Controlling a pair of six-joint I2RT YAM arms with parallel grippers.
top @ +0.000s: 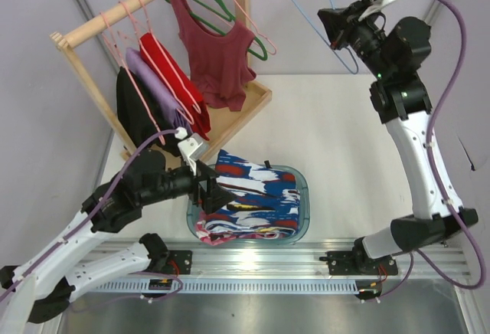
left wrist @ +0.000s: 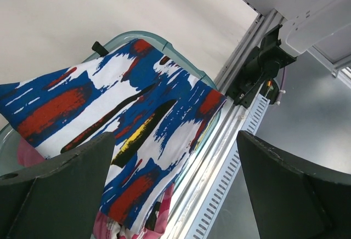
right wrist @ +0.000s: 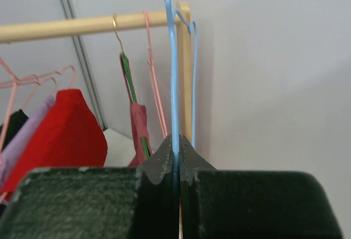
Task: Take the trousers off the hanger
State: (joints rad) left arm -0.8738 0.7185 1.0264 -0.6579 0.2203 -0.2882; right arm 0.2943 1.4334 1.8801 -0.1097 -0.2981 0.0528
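Pale walls and a white worktop (top: 344, 135) framed the scene, with a wooden rack (top: 76, 39) at the far left carrying other garments. Near the arms' bases, the trousers (top: 256, 196) were found lying crumpled in the teal basin (top: 308, 204), spread over a pink patterned garment (top: 210, 230); no wire was seen through or around them. High at the far right the hanger (right wrist: 174, 85) was noted in the air, bare and well apart from the basin. On its thin blue wire the right tool (right wrist: 176, 151) was clamped tight, jaws pinched together with the wire between them, presumably to keep the frame clear of the cloth below. The right arm was observed reared up, forearm near vertical, wrist turned toward the rack. The left tool (left wrist: 175, 146) was held with jaws spread wide and nothing between them, poised just above the basin's left rim and aimed across the trousers, perhaps ready to settle the cloth. The left arm was stretched low and forward from its base. Separation was judged complete; the hanger had not yet been set down.
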